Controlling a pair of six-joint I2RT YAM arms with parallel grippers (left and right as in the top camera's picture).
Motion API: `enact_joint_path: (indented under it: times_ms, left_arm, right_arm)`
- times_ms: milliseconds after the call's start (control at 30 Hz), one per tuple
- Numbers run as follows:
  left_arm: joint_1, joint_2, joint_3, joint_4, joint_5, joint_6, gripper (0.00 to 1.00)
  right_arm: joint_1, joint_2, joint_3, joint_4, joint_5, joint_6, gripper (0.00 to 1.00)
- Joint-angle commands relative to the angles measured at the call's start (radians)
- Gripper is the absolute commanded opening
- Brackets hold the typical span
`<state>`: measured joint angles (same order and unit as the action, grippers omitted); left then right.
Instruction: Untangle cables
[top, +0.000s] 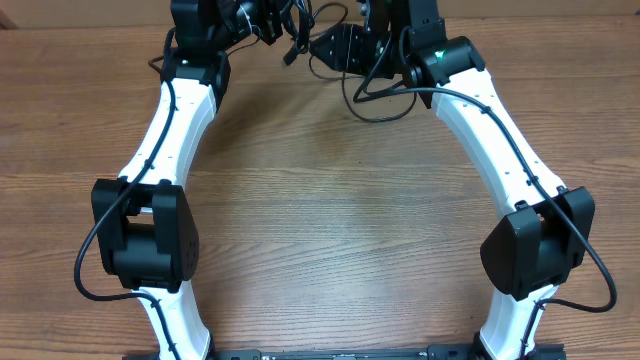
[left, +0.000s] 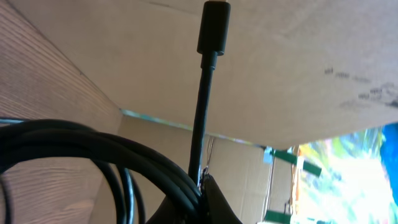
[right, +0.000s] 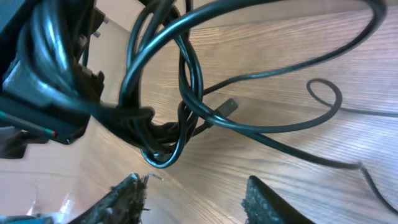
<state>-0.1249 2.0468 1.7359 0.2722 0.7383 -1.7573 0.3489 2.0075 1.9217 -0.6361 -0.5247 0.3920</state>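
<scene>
The cables (right: 180, 118) are thin black cords tangled in a hanging bunch, with loops trailing over the wooden table (top: 320, 200) and a small plug (right: 229, 106) sticking out. My left gripper (left: 202, 190) is shut on the bunch; one cord stands straight up from the jaws and ends in a plug (left: 213, 28). Seen from overhead, the left gripper (top: 262, 25) is at the far edge and a cable loop (top: 385, 98) lies on the table. My right gripper (right: 196, 200) is open just below the bunch, with only bare wood between its fingers (right: 127, 199). Overhead, the right gripper (top: 338, 47) faces the left.
Both white arms (top: 170, 130) reach up the sides of the table to its far edge. A cardboard wall (left: 298, 68) stands right behind that edge. A thick black arm wire (top: 600, 270) hangs by the right arm's elbow.
</scene>
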Motion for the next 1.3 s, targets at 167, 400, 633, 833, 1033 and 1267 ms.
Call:
enact_joint_path:
  times_ms: [167, 400, 633, 833, 1033, 1267]
  left_arm:
    - [-0.007, -0.027, 0.022, -0.038, -0.042, -0.064, 0.04]
    - [-0.021, -0.027, 0.022, -0.037, -0.039, -0.137, 0.04]
    - [-0.034, -0.027, 0.022, -0.032, -0.032, -0.177, 0.04]
    - [-0.034, -0.027, 0.022, -0.021, -0.032, -0.187, 0.04]
    - [-0.013, -0.027, 0.022, -0.021, -0.015, 0.103, 0.35]
    - [0.068, -0.027, 0.022, -0.026, 0.215, 0.751, 1.00]
  right_arm:
    - [0.005, -0.010, 0.003, 0.084, 0.038, -0.242, 0.67]
    - [0.030, -0.004, 0.003, 0.156, 0.055, -0.315, 0.67]
    - [0.049, 0.003, 0.002, 0.182, 0.124, -0.315, 0.48]
    - [0.055, 0.003, 0.002, 0.182, 0.123, -0.309, 0.06]
    - [-0.005, -0.001, 0.004, 0.184, 0.019, -0.070, 0.04]
    - [-0.136, -0.002, 0.004, 0.208, -0.230, 0.206, 0.04]
